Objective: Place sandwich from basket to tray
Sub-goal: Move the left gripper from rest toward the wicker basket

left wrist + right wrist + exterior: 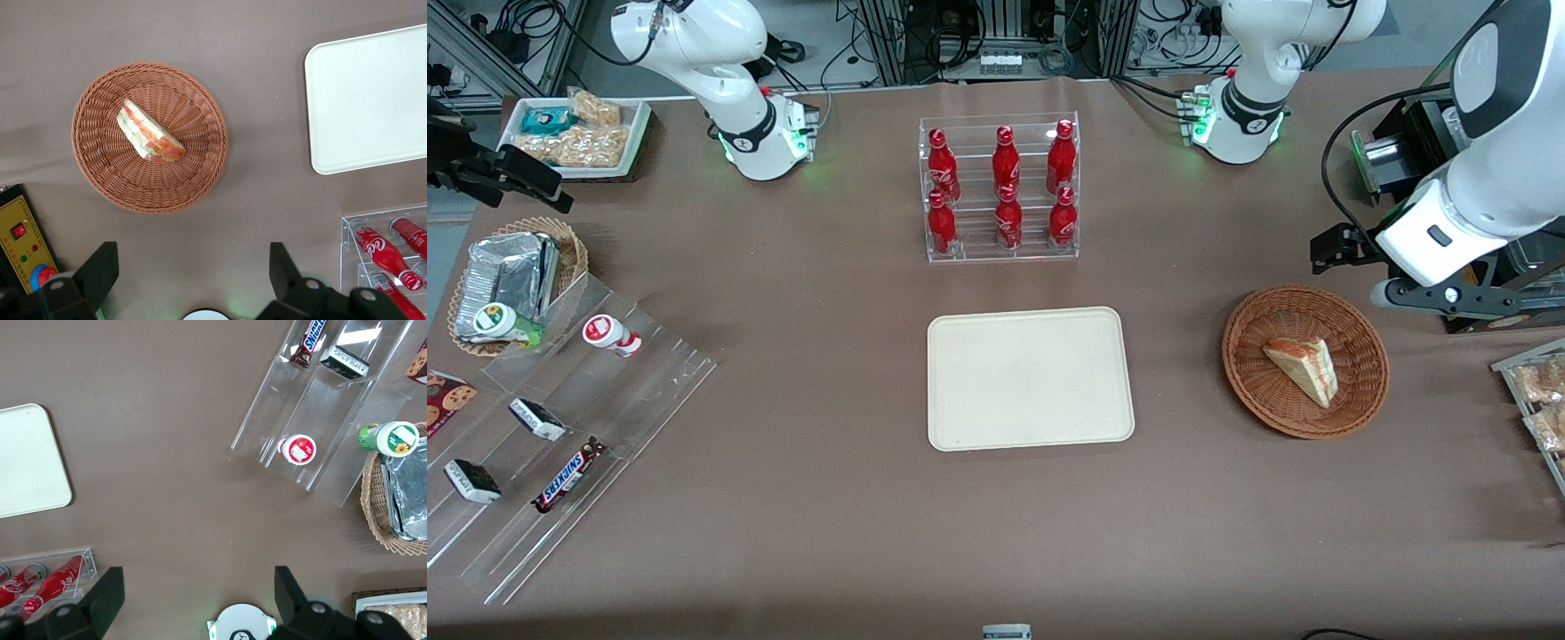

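Hand (193,277) wide open, high above desk, just off basket (100,173) | sandwich (149,131) lies in basket, tray (969,418) bare | advice: descend centred, fingers straddling the wedge's flat faces, close gently on wrap.

Sandwich (1303,366) in basket (1249,373), beside tray (1030,378)

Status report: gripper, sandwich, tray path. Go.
Gripper open, above the table beside the basket, holding nothing. Sandwich in the basket, untouched. Tray bare; nothing between basket and tray.
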`<state>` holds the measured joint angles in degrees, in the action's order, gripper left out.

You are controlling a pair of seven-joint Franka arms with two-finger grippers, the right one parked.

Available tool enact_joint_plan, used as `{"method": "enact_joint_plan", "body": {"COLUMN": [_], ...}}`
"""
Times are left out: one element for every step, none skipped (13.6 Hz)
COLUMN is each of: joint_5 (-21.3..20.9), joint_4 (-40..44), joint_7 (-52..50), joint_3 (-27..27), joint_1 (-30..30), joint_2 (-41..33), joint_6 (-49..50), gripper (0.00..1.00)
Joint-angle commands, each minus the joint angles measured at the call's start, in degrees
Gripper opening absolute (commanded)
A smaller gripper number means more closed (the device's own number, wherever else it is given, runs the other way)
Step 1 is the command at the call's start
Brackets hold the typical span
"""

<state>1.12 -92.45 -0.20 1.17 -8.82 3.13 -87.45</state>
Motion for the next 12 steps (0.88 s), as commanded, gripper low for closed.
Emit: {"method": "enact_joint_plan", "body": {"joint_5": [0.11,0.11,0.11,0.11,0.11,0.11,0.11,0.11,0.11,0.11,0.11,0.11], "joint_4": [0.43,0.43,0.43,0.43,0.43,0.52,0.52,0.52,0.52,0.52,0.6,0.52], "joint_7": [-0.33,-0.33,-0.33,-0.33,-0.42,-0.5,-0.51,-0.33,-0.24,-0.16,-0.15,0.02], "joint_3": [-0.02,-0.02,-0.02,-0.02,-0.02,-0.02,-0.02,-0.02,-0.02,-0.02,-0.02,-0.02], "joint_1": [-0.06,-0.06,-0.06,-0.06,-0.06,-0.06,-0.06,-0.06,-0.06,-0.06,-0.06,-0.06], "joint_2": [0.12,0.12,0.12,0.04,0.04,0.04,-0.05,-0.05,-0.05,0.04,0.04,0.12], "joint_6": [0.61,0.7,0.7,0.62,0.7,0.62,0.7,0.62,0.61,0.44,0.53,0.53], "gripper": [1.0,1.0,1.0,1.0,1.0,1.0,1.0,1.0,1.0,1.0,1.0,1.0]}}
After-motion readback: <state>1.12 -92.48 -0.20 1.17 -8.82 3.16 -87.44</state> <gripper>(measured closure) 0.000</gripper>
